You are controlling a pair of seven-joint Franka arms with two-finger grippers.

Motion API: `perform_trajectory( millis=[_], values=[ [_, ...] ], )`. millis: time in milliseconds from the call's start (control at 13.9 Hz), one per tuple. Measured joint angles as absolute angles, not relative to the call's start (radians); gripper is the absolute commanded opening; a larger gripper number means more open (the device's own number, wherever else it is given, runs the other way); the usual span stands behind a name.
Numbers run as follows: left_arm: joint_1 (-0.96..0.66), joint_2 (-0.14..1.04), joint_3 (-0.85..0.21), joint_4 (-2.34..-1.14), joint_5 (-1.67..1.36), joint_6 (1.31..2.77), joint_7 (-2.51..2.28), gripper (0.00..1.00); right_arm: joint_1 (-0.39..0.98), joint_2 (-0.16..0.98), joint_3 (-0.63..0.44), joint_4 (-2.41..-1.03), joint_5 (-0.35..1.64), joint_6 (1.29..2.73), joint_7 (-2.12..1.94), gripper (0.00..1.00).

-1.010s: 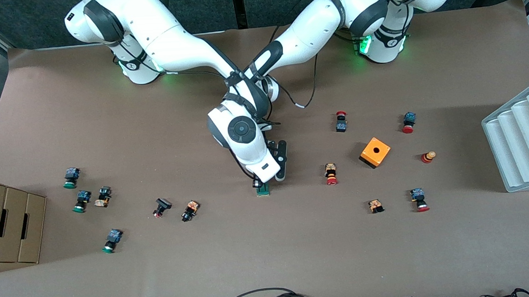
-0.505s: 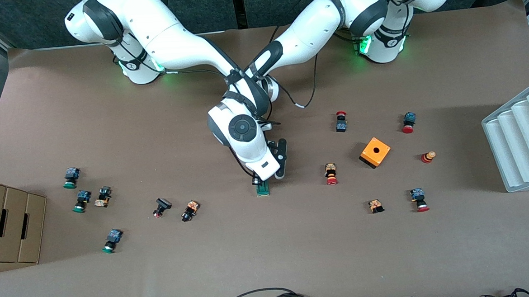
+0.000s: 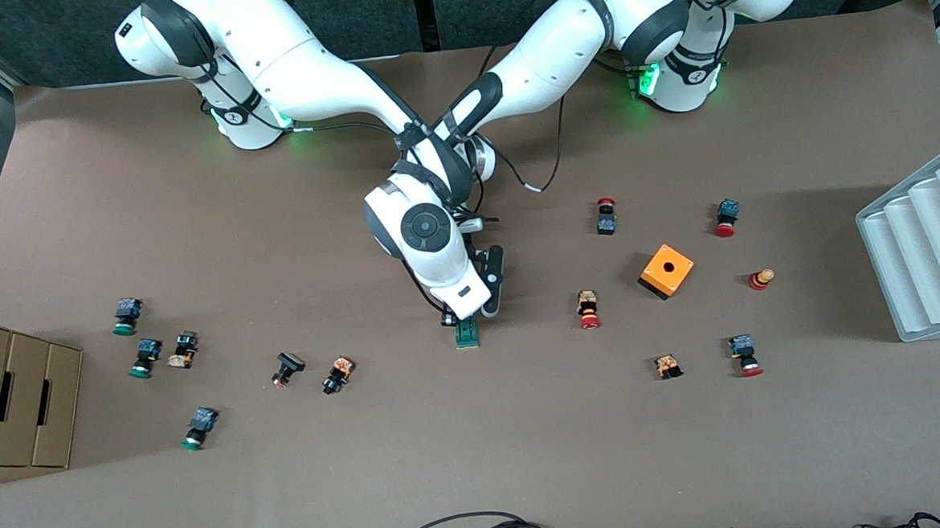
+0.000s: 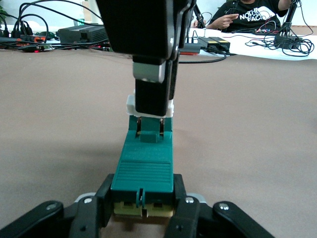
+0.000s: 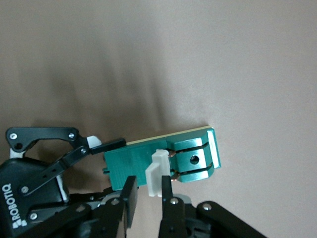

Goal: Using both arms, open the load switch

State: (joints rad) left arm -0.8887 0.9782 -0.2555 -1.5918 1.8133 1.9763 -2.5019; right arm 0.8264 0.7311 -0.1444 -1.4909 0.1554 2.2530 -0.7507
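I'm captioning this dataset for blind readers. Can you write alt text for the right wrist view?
A narrow dark-green load switch lies flat on the brown table, the right gripper shut on its white sliding piece. The left gripper clamps the switch's other end.

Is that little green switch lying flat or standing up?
Lying flat: the load switch rests lengthwise on the table, both grippers clamped on it.

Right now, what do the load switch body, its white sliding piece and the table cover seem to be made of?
The load switch body looks like moulded plastic, dark green and matte, with a ribbed panel and crisp edges. Its white sliding piece seems to be plastic too, smooth and opaque. The table cover is probably brown paper or thin card: dull and flat, without shine, though the look leaves this open.
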Motion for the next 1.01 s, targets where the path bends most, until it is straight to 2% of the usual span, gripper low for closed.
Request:
perform_trajectory(
  millis=[1010],
  values=[
    [-0.889, 0.978, -0.255, -1.592, 1.813, 1.976, -2.502, 0.17, 0.829, 0.723, -0.136, -1.500, 0.155, 2.252, -0.682, 0.26]
  ],
)
